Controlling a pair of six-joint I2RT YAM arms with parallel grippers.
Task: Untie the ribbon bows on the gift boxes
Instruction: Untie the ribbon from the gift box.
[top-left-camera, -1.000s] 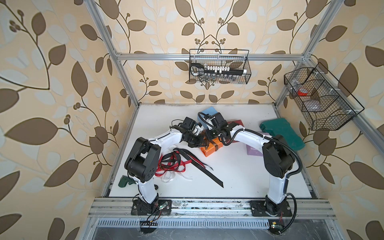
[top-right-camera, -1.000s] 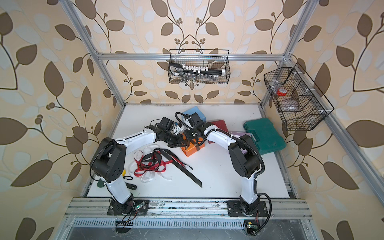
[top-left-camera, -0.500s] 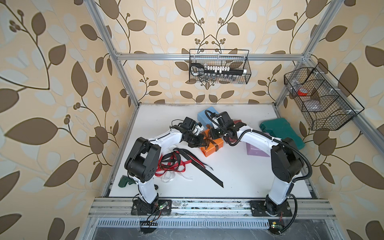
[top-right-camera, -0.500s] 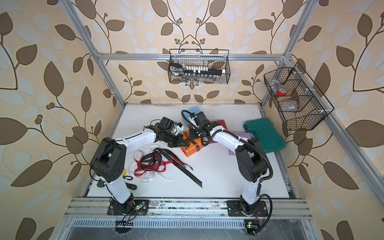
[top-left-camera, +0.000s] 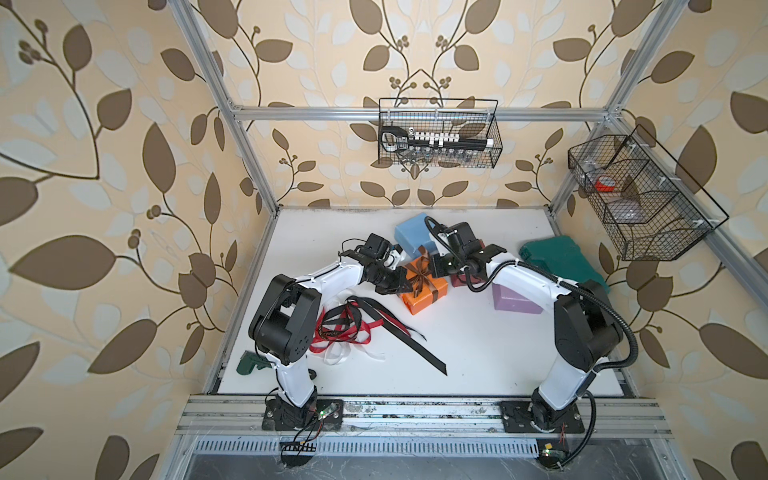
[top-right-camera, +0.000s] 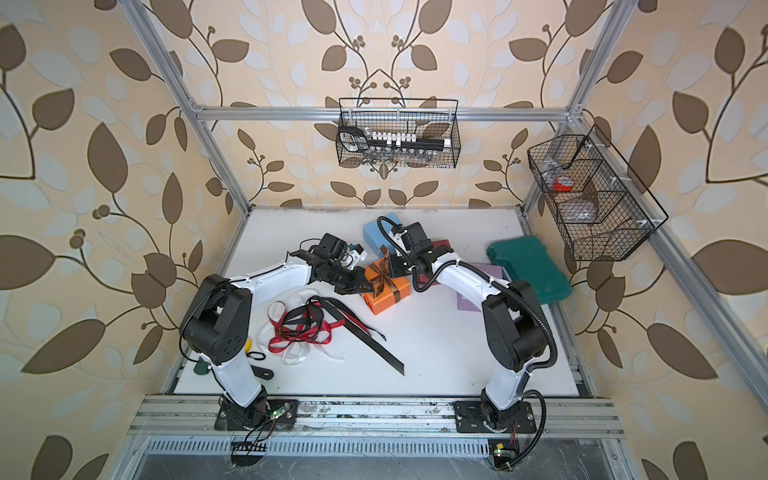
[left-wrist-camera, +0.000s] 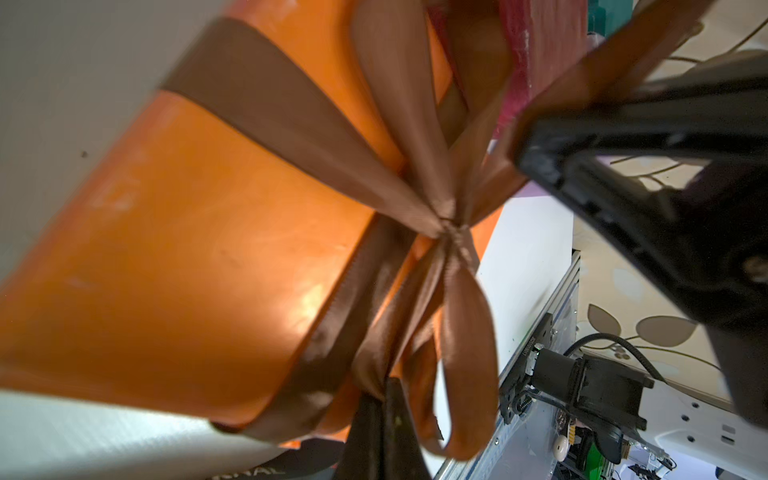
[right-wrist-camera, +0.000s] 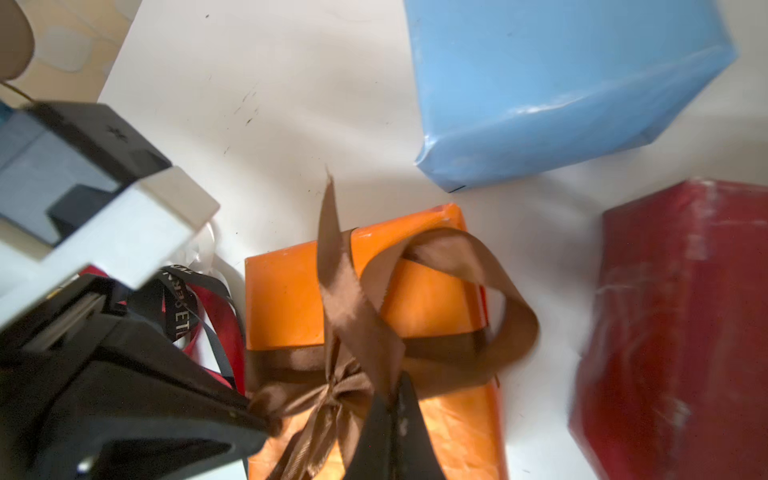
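The left gripper (left-wrist-camera: 384, 392) is pinching a strand of the brown ribbon (top-left-camera: 420, 272) on the orange box (top-left-camera: 428, 296); the right gripper (right-wrist-camera: 391, 401) is clamping another strand.

Brightness: both top views are bright and even, lit from above; my white table (top-left-camera: 478, 340) looks almost washed out.
Shadows: soft and short, under my arms (top-left-camera: 332, 274) and just beside the orange box (top-left-camera: 415, 301).
Glare: a warm sheen on the orange box's paper in my left wrist view; pale highlights on the light blue box (right-wrist-camera: 561, 83).
Blur: the brown ribbon (left-wrist-camera: 324, 137) loops and the dark red box (right-wrist-camera: 685, 332) are smeared in my wrist views.
Focus: my jaws, close to the lens, are dark, soft shapes.
Distortion: the frame posts (top-left-camera: 255, 166) splay outward toward the top views' edges.
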